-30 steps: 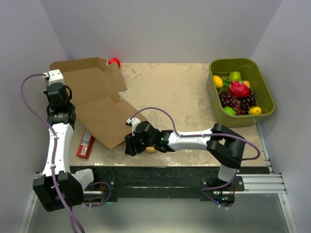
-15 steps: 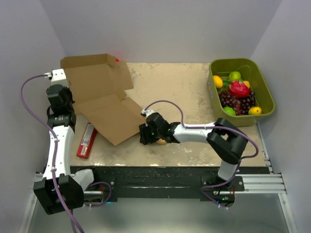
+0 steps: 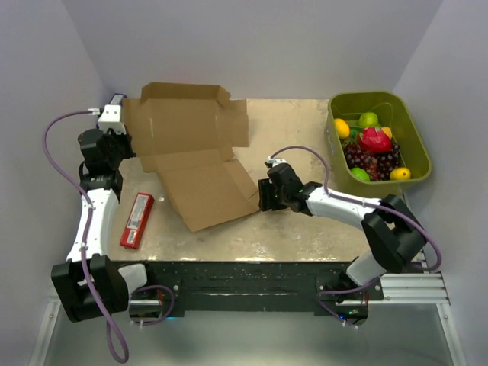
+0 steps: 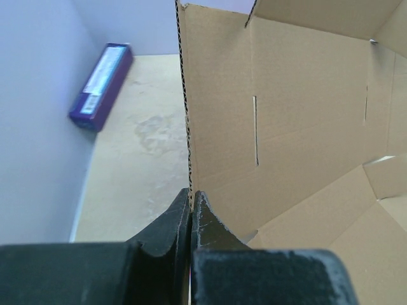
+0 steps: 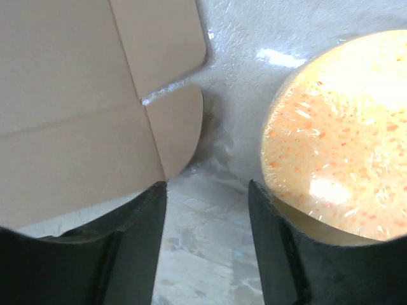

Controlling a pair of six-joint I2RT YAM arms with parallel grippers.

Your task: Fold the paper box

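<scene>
Though apart from the paper box (image 3: 206, 191), red packet (image 3: 137, 219) near, green bin (image 3: 377, 187) farther.

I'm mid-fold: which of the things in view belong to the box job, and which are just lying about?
In the job:
- paper box, one edge pinched in the left hand
- right hand, open and empty beside a box flap

Lying about:
- red packet
- green bin with fruit in it
- speckled orange round object by the right hand
</scene>
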